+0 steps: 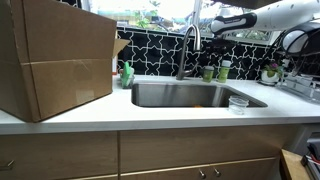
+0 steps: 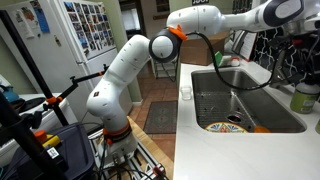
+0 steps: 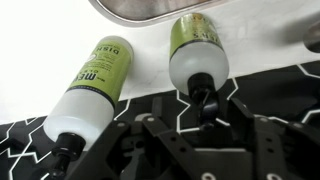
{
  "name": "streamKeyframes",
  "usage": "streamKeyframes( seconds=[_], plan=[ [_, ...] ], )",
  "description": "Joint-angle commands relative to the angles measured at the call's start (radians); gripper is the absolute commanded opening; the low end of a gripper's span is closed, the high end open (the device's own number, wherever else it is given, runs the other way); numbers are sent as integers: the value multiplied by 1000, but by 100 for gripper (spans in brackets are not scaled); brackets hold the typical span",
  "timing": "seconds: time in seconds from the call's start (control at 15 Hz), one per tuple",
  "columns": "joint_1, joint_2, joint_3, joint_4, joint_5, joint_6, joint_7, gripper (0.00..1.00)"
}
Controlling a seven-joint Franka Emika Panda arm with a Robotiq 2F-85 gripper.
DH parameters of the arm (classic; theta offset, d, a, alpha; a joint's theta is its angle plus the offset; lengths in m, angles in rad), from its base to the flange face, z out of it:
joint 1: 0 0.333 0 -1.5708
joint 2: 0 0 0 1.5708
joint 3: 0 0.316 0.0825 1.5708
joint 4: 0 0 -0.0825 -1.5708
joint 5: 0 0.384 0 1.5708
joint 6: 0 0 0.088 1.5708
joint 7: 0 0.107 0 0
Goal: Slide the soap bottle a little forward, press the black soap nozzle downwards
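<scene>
Two soap bottles with green labels and black nozzles stand behind the sink. In the wrist view the soap bottle (image 3: 197,50) is in the middle, with a second bottle (image 3: 95,80) beside it. My gripper (image 3: 203,125) is open, and its two dark fingers sit on either side of the black nozzle (image 3: 204,100). I cannot tell whether they touch it. In an exterior view the bottles (image 1: 209,72) stand to the right of the faucet, under my gripper (image 1: 213,45). In the other exterior view the arm (image 2: 230,20) reaches past the right edge, so the fingers are hidden.
A steel sink (image 1: 190,96) is set in the white counter, with a faucet (image 1: 187,45) behind it. A large cardboard box (image 1: 55,55) stands at the left. A glass (image 1: 238,103) stands by the sink's front right corner. A green item (image 1: 127,73) sits beside the box.
</scene>
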Motion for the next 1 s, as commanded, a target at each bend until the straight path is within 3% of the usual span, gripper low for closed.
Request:
streamKeyframes(
  seconds=[0.0, 0.27, 0.33, 0.4, 0.47, 0.93],
  plan=[
    [-7, -13, 2, 4, 13, -26, 19, 99],
    [-9, -20, 5, 32, 16, -27, 22, 100],
    [-9, -19, 5, 40, 17, -30, 27, 96],
    [-10, -18, 5, 47, 17, -32, 34, 75],
    [-10, -16, 5, 54, 18, -36, 39, 75],
    [-19, -1, 10, 77, 33, -67, 63, 20]
  ],
)
